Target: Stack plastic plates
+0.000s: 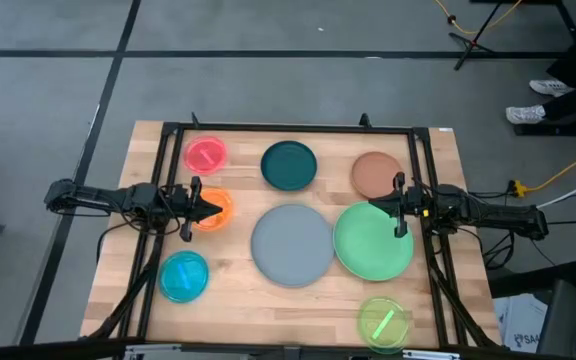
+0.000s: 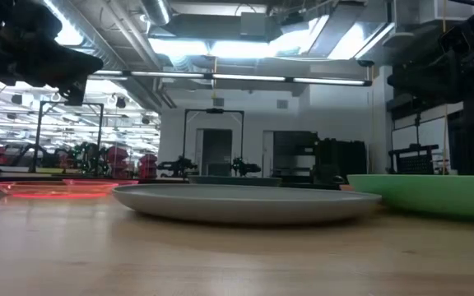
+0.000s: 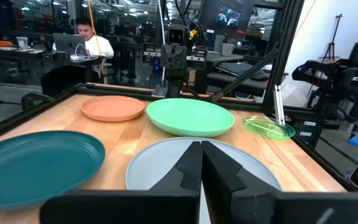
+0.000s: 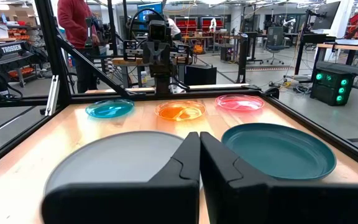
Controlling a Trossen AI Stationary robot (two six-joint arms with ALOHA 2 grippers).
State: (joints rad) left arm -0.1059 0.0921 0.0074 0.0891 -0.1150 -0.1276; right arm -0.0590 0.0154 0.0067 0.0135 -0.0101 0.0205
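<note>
Plates are lying unstacked across the table (image 1: pixel 238 275). I'm seeing the left gripper (image 1: pixel 211 209) hovering over the orange plate (image 1: pixel 218 211), fingers pressed together, holding nothing. The right gripper (image 1: pixel 376 204) is hanging at the green plate's (image 1: pixel 373 243) rim, likewise closed and empty.

"TROSSEN" reads on a banner (image 4: pixel 10 48) behind the table.

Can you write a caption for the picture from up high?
Eight colourful plates lie apart on the wooden table, both grippers shut and empty.

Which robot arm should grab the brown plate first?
Probably the right one. The right gripper hangs beside the brown plate and over the green plate's edge. The left gripper is across the table, over the orange plate.
</note>
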